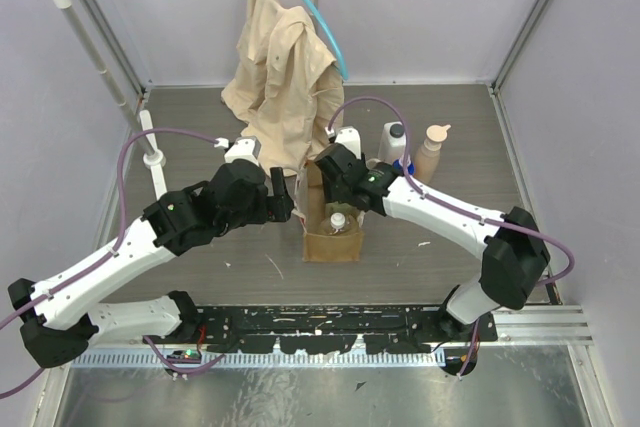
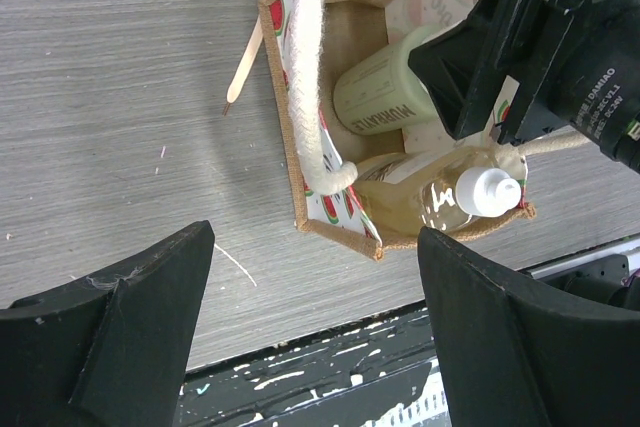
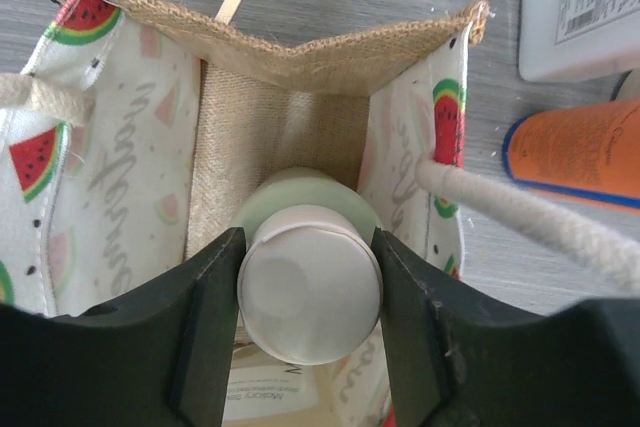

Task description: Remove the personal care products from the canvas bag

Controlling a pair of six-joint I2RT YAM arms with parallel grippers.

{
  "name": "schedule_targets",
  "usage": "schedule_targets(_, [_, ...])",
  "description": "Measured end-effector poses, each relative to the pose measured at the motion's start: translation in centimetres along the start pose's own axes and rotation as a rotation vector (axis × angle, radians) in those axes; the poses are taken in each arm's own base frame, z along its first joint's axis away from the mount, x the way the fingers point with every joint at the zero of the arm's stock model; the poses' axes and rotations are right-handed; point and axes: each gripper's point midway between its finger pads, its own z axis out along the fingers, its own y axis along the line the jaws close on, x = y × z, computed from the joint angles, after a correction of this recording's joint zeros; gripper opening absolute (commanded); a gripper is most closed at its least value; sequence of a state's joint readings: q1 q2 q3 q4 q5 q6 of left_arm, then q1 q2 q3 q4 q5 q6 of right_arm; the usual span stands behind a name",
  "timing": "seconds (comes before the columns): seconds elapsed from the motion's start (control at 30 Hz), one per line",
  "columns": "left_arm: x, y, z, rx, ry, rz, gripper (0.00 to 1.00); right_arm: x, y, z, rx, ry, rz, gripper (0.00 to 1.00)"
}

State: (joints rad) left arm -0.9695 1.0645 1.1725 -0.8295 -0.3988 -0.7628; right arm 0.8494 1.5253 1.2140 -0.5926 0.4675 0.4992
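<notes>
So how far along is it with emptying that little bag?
Three are out: white jug, peach pump bottle and orange bottle sit beside the canvas bag. The right jaws grip the pale olive bottle's cap inside it. The clear bottle is left.

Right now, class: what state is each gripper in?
Left gripper: open, empty.
Right gripper: closed on the olive bottle.
</notes>
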Motion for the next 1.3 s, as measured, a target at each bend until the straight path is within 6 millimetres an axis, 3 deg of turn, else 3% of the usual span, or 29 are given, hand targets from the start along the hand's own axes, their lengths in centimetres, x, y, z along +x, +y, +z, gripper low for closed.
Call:
schedule_targets(0.2, [0.0, 0.0, 0.0, 0.0, 0.0, -0.001, 0.9, -0.3, -0.1, 0.0, -0.005, 0.002, -0.014, 0.35])
schedule_targets(0.37, [0.0, 0.0, 0.0, 0.001, 0.001, -0.001, 0.9, -1.5, -0.2, -1.3, -0.006, 0.008, -0.039, 0.33])
schedule_targets(0.63, [1.3, -1.5, 0.6, 0.045, 0.074, 0.027, 0.88, -8.4, 0.5, -5.5, -0.047, -0.135, -0.03, 0.33])
schedule_targets(0.83, [2.2, -6.1, 1.5, 0.152, 0.156, 0.114, 0.85, -14.0, -0.1, -9.5, -0.04, -0.273, -0.028, 0.33])
schedule_targets(1.03, [2.6, -8.2, 2.7, 0.193, 0.184, 0.152, 0.86, -19.0, -2.3, -13.5, 0.001, -0.398, 0.002, 0.33])
schedule_targets(1.17, [3.6, -8.9, 4.1, 0.194, 0.23, 0.182, 0.86, -20.9, -4.1, -15.3, 0.047, -0.453, 0.019, 0.33])
schedule_targets(1.3, [4.8, -9.4, 5.8, 0.176, 0.274, 0.219, 0.79, -21.3, -6.2, -16.5, 0.101, -0.471, 0.014, 0.33])
